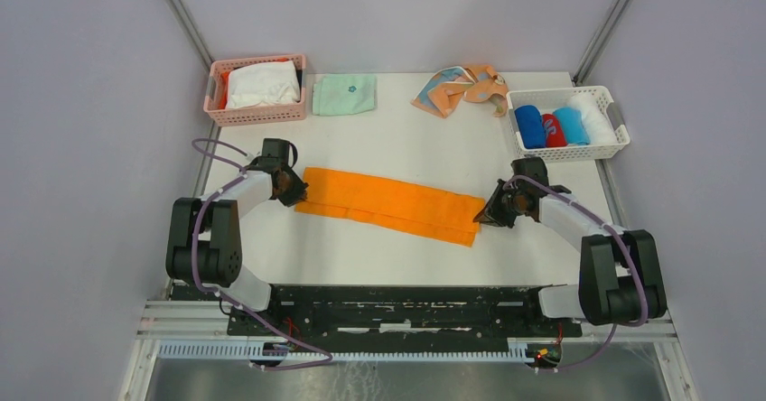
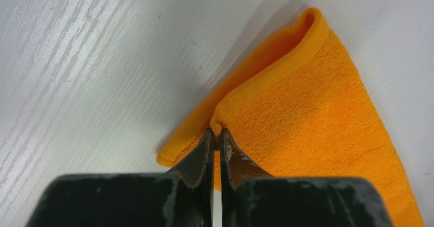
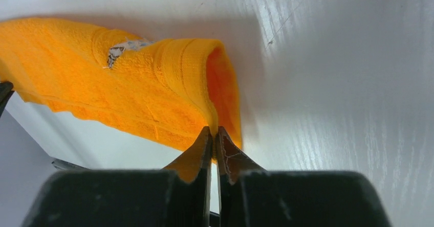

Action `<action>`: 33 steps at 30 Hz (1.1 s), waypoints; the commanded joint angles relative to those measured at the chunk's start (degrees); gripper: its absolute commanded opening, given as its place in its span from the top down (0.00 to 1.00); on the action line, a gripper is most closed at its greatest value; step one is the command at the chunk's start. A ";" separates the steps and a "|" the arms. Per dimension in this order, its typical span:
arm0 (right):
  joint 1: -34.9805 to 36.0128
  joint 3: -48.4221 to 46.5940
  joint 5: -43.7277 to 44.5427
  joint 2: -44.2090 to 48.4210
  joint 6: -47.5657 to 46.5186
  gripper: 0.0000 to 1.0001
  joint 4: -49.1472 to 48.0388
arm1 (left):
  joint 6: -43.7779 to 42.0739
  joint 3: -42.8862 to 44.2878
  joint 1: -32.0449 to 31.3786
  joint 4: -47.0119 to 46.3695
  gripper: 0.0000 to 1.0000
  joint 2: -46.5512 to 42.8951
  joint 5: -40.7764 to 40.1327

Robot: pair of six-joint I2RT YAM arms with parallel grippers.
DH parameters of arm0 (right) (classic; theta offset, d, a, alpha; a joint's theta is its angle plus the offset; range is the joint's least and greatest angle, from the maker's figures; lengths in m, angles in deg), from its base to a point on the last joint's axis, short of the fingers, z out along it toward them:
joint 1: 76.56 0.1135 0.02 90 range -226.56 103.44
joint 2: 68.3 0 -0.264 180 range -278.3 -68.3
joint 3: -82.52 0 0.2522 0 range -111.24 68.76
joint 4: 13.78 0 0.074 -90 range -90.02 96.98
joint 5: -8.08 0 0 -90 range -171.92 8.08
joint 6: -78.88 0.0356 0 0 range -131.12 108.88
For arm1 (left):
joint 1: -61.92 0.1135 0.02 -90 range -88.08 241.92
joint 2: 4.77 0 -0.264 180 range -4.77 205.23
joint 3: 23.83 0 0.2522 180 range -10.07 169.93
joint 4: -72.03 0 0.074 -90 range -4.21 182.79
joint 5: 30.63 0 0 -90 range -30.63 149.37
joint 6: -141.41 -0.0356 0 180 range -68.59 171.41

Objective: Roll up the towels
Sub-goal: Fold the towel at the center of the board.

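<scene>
Holding the orange towel (image 1: 388, 204) by both short ends, a long folded strip lying mid-way across the white table (image 1: 406, 144).
Left gripper (image 1: 291, 184): jaws closed, pinching the left-end hem; the towel runs rightward from it. Strip: long axis left to right, right end slightly nearer. Peach patterned towel (image 1: 465, 89): crumpled at the far edge, well apart. Right gripper (image 1: 492, 211): jaws closed on the lifted right-end fold; the towel runs leftward from it. Each arm is nearest its own end, so a roll would likely travel along that axis.
</scene>
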 commanded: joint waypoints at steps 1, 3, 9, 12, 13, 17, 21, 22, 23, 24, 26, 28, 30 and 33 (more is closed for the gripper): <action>0.02 -3.55 -2.92 1.96 -1.68 0.95 2.28 | -2.88 2.83 0.32 0.72 0.97 -1.14 -1.04; -0.03 -5.28 -3.33 4.43 -2.01 0.98 5.71 | -3.37 3.81 0.39 2.20 0.97 -2.49 -1.48; 0.00 -5.34 -5.78 9.89 -1.51 0.98 9.82 | -4.73 3.59 0.36 5.10 0.97 -5.50 -4.16; 0.01 -0.73 -8.38 10.34 0.37 0.96 5.42 | -4.90 2.35 0.77 5.32 0.97 -4.22 -4.60; 0.02 1.91 -9.68 9.90 1.56 0.96 3.42 | -4.82 2.03 1.14 5.37 0.97 -3.21 -4.24; 0.11 8.14 -11.46 7.69 2.99 0.92 -3.64 | -4.67 1.94 1.42 5.53 0.97 -0.51 -4.50; 0.08 10.18 -6.97 5.36 1.67 0.90 -4.61 | -4.77 1.85 1.40 5.85 0.97 -0.04 -4.49; 0.11 10.41 -6.47 4.97 1.71 0.89 -5.11 | -4.77 1.67 1.41 5.82 0.97 -0.37 -4.66; 0.11 10.61 -6.24 4.33 1.69 0.89 -5.43 | -4.84 1.53 1.46 5.95 0.97 -0.72 -4.79; 0.11 10.76 -5.87 3.61 1.75 0.89 -5.67 | -4.92 1.53 1.43 6.23 0.97 -1.09 -5.14; 0.10 10.87 -5.02 2.16 1.43 0.89 -5.70 | -5.16 2.15 1.46 7.06 0.97 -2.04 -5.39; 0.10 10.97 -4.38 1.02 1.64 0.90 -5.43 | -5.33 2.83 1.39 8.05 0.97 -3.52 -5.47; 0.10 11.07 -3.34 0.55 2.14 0.90 -5.03 | -5.47 3.48 1.43 9.31 0.97 -5.70 -5.19; 0.09 11.13 -1.45 0.42 2.38 0.90 -4.10 | -5.65 3.31 1.41 11.23 0.97 -9.47 -5.40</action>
